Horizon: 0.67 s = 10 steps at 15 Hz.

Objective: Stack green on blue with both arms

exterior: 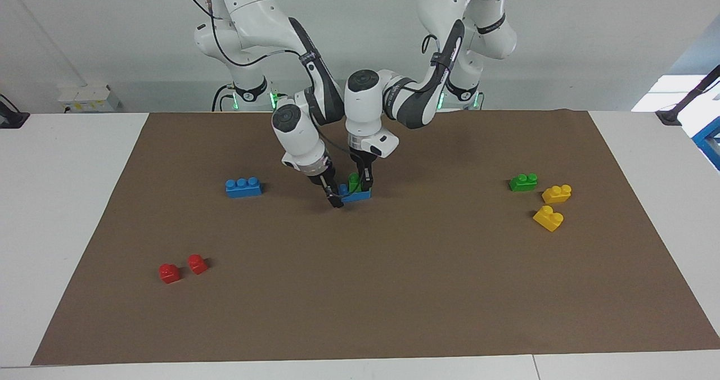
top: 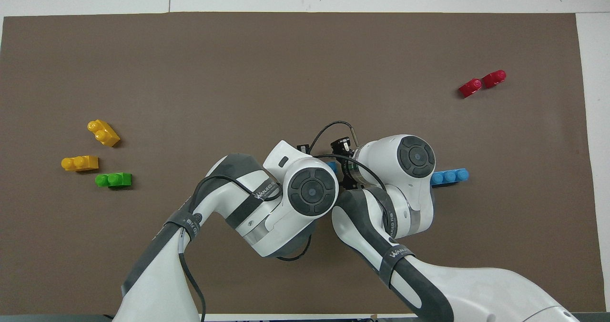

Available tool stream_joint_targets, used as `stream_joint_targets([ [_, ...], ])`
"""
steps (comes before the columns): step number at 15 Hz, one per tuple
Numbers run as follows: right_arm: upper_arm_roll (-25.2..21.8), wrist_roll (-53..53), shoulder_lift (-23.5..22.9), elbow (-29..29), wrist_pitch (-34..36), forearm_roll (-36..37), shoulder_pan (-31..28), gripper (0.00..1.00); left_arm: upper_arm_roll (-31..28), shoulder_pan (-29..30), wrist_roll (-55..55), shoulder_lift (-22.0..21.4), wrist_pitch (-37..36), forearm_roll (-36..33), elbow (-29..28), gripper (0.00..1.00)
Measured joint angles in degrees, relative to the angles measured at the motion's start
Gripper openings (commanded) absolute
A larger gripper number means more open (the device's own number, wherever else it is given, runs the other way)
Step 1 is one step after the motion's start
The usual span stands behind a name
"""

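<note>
At the middle of the brown mat [exterior: 394, 290], the green brick [exterior: 354, 180] sits on the blue brick [exterior: 356, 194]. The left gripper [exterior: 361, 184] is clamped on the green brick; the right gripper [exterior: 335, 199] is open beside the blue brick's end toward the right arm.

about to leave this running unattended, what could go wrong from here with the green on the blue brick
1. The left gripper is shut on the green brick, which sits on the blue brick; lifting away before letting go could pull it off again.
2. The right gripper is open beside one end of the blue brick; a slip could skew the stack.
3. Both wrists crowd together and might bump.
</note>
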State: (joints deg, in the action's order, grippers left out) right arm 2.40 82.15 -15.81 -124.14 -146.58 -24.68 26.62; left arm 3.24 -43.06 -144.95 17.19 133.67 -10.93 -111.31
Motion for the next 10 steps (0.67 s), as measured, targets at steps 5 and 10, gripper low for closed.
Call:
stream_joint_targets([
  [5, -0.06, 0.00, 0.03, 0.01, 0.00, 0.00, -0.11, 0.81, -0.02, -0.21, 0.86, 0.87, 0.40, -1.46, -0.03, 1.00],
  [10, -0.12, -0.05, 0.55, 0.57, 1.60, 0.00, -1.55, 0.82, -0.25, -0.19, 2.88, -0.08, -0.22, -1.53, 0.42, 1.00],
])
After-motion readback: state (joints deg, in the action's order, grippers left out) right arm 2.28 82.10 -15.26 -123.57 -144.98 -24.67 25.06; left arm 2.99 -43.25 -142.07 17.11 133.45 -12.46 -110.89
